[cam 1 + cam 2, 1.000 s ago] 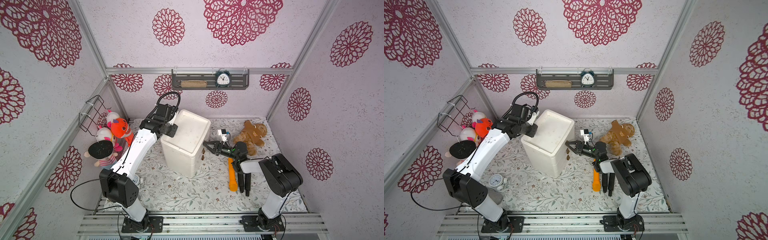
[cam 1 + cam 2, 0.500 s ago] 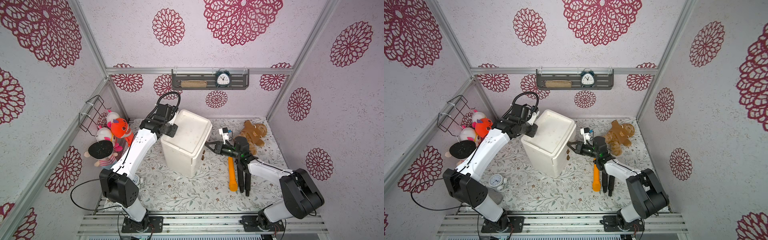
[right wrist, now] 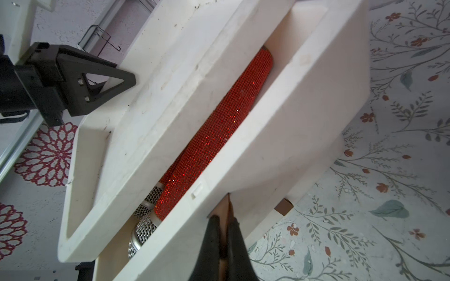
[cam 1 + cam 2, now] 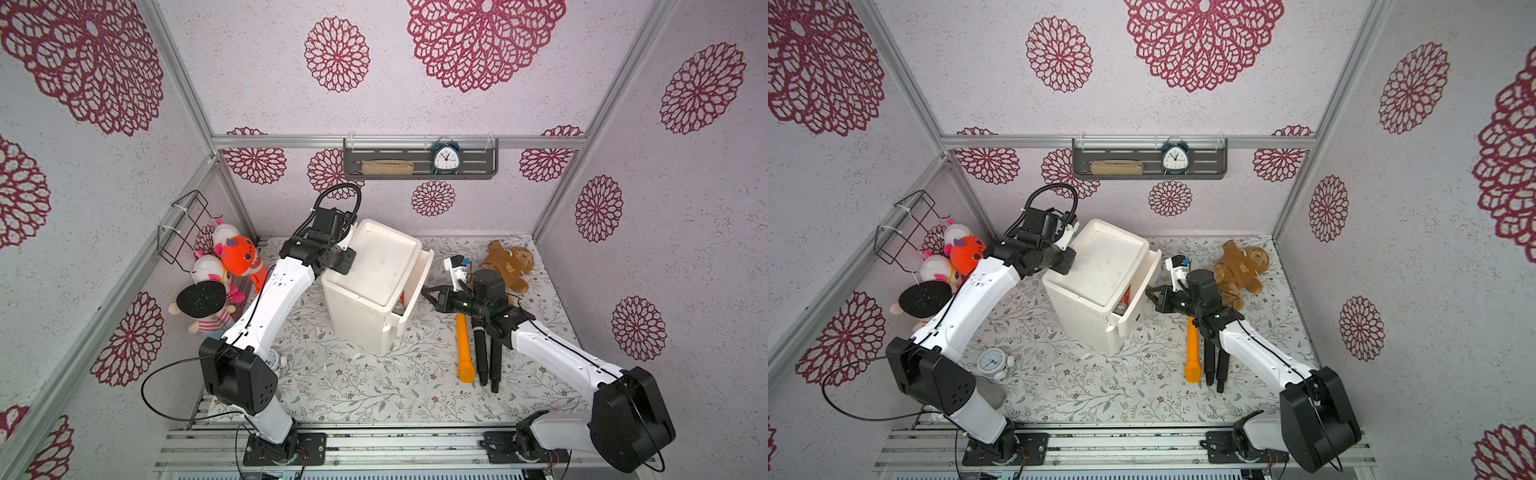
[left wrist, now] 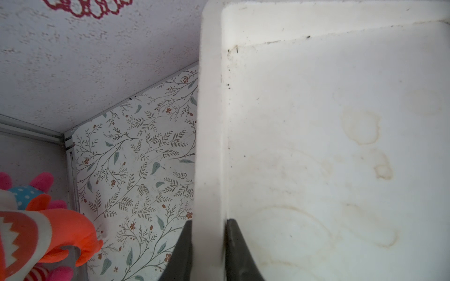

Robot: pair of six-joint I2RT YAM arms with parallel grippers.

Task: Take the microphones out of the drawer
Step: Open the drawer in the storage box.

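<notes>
Floral-papered desk [image 4: 353, 386], mid-frame in both top views: left claw [image 5: 208, 226] clenched on the white cabinet [image 4: 374, 266] rim to steady it, right claw [image 3: 225, 219] pinching the pull tab [image 3: 228, 206] of the partly open drawer [image 3: 292, 109], red glitter microphone [image 3: 219, 129] lying inside.

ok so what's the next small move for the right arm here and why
Probably pull the drawer further out. The right gripper is shut on its tan pull tab, the left gripper clamps the cabinet rim, and the red microphone shows only through a narrow gap.
</notes>
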